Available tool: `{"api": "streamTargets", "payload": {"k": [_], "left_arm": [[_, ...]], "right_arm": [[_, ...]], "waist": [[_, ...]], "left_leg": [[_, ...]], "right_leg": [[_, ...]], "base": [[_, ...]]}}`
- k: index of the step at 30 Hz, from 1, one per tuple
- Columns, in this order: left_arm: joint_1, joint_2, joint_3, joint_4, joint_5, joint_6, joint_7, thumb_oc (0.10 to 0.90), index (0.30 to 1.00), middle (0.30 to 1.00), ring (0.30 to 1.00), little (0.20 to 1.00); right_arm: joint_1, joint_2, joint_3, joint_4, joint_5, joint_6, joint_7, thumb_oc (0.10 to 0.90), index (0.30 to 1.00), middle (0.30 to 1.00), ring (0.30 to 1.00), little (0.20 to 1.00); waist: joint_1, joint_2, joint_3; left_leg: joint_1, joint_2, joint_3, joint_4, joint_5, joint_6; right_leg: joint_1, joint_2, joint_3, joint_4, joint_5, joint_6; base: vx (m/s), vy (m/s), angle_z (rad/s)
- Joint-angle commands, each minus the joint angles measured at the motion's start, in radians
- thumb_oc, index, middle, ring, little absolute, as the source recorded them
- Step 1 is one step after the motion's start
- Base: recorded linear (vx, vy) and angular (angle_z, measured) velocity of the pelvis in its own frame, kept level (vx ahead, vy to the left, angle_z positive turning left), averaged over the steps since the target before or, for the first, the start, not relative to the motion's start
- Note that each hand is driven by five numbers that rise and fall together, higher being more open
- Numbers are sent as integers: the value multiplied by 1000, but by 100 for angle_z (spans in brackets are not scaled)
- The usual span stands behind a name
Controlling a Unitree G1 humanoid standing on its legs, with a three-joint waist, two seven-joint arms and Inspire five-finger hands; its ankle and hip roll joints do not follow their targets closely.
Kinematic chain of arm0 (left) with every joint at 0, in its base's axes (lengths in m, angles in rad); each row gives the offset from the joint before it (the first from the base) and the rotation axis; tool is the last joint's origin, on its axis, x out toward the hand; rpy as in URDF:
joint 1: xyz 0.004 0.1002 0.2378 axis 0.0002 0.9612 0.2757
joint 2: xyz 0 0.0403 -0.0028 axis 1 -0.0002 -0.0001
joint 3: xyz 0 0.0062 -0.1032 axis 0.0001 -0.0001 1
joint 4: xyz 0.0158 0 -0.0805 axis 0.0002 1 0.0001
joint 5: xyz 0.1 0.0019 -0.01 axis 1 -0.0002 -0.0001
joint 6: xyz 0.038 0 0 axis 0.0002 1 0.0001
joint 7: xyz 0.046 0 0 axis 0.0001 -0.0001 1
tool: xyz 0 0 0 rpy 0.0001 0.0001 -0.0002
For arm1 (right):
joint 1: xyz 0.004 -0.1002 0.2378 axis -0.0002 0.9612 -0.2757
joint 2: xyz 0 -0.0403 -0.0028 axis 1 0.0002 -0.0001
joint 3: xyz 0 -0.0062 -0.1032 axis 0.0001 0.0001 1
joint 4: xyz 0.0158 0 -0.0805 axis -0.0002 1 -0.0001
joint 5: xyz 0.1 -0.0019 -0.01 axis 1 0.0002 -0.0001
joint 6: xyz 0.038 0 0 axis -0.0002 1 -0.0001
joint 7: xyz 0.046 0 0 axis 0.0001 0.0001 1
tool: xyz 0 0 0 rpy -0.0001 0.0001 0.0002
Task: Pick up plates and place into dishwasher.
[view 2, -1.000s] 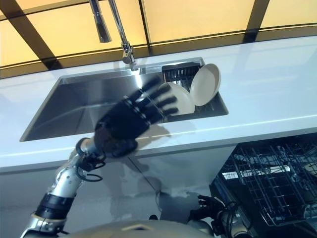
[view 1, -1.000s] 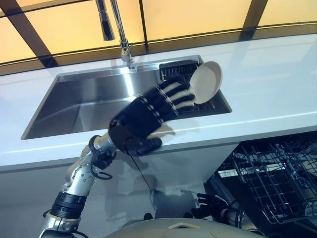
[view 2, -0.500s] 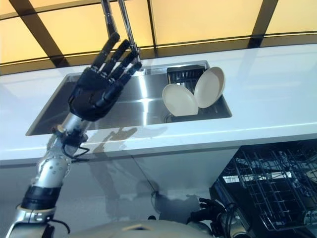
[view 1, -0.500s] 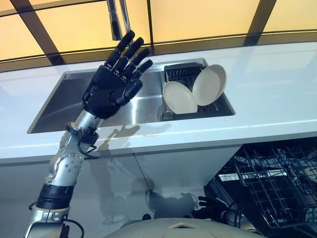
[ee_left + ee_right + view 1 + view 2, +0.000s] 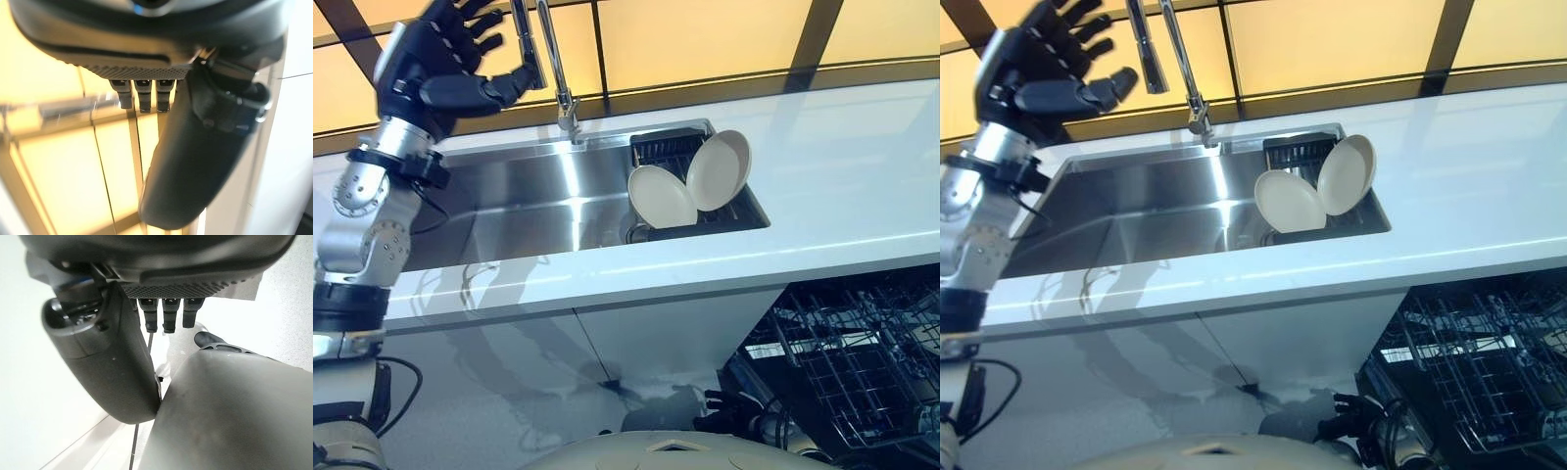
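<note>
Two cream plates lean on edge in the right end of the steel sink (image 5: pixel 499 201): a front plate (image 5: pixel 661 197) and a rear plate (image 5: pixel 719 169), both resting against a dark rack (image 5: pixel 662 147). My left hand (image 5: pixel 435 61) is raised high at the far left, level with the faucet head, well away from the plates; it is open and holds nothing. Low down by the dishwasher, my right hand (image 5: pixel 1349 415) hangs with relaxed fingers and is empty. The dishwasher's wire basket (image 5: pixel 862 357) stands pulled out at the lower right.
A tall faucet (image 5: pixel 551 69) rises behind the sink, close to my left hand's thumb. The white counter (image 5: pixel 842 166) runs to the right of the sink, above the dishwasher. Amber panels (image 5: pixel 705 39) line the wall behind.
My left hand drew back from the plates, then rose up and to the left, past the sink to beside the faucet head. The plates stayed put. The view shifted slightly.
</note>
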Motion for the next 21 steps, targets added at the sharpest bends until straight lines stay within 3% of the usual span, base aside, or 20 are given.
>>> {"api": "streamTargets", "payload": {"k": [1, 3, 4, 7, 8, 13, 17, 18, 21], "left_arm": [[-262, 130, -32, 60, 63, -77, 45, 800, 900, 900, 900, 900], [-281, 140, -49, 81, 85, -78, 50, 800, 900, 900, 900, 900], [-363, 192, -134, 143, 179, -61, 26, 800, 900, 900, 900, 900], [-401, 241, -215, 193, 367, -87, -37, 800, 900, 900, 900, 900], [-407, 241, -220, 196, 368, -89, -37, 800, 900, 900, 900, 900], [-487, 319, -394, 208, 588, -197, -105, 800, 900, 900, 900, 900], [-523, 338, -461, 191, 688, -228, -128, 800, 900, 900, 900, 900], [-535, 348, -492, 195, 765, -276, -124, 800, 900, 900, 900, 900], [-541, 359, -524, 193, 816, -313, -121, 800, 900, 900, 900, 900]], "right_arm": [[-15, -10, 63, 28, 13, -5, 23, 800, 900, 900, 900, 900], [-16, -13, 64, 32, 14, -8, 24, 800, 900, 900, 900, 900], [-21, -12, 64, 48, 29, -14, 22, 800, 900, 900, 900, 900], [-24, -15, 58, 67, 25, -26, 19, 800, 900, 900, 900, 900], [-24, -13, 57, 67, 25, -26, 19, 800, 900, 900, 900, 900], [-26, -23, 48, 84, 26, -59, 27, 800, 900, 900, 900, 900], [-26, -28, 35, 98, 24, -77, 31, 800, 900, 900, 900, 900], [-25, -31, 32, 103, 20, -83, 34, 800, 900, 900, 900, 900], [-25, -35, 25, 110, 16, -92, 38, 800, 900, 900, 900, 900]], "waist": [[-15, 6, -11], [-17, 8, -11], [-17, 13, -10], [-22, 22, -7], [-21, 20, -7], [-29, 29, -1], [-37, 32, -1], [-42, 35, -2], [-48, 37, -2]], "left_leg": [[20, -75, 62, 7, -115, 38], [20, -74, 64, 7, -115, 37], [21, -75, 68, 7, -116, 39], [23, -77, 73, 7, -118, 40], [24, -77, 73, 7, -118, 40], [26, -78, 85, 7, -119, 41], [27, -80, 90, 7, -121, 42], [28, -79, 96, 7, -122, 41], [29, -79, 103, 8, -122, 42]], "right_leg": [[-5, 21, 7, 55, -88, 58], [-5, 21, 8, 55, -89, 58], [-6, 21, 7, 56, -89, 61], [-7, 22, 10, 56, -87, 63], [-7, 22, 10, 56, -87, 63], [-10, 20, 17, 56, -82, 71], [-14, 20, 25, 55, -77, 76], [-15, 19, 29, 53, -75, 79], [-17, 19, 36, 52, -71, 81]], "base": [[0, 0, 0], [2, -17, -1], [7, -34, 0], [2, -11, 0], [0, 0, 0], [0, 0, 0], [0, 4, -3], [4, 12, -15], [5, 16, -12]]}}
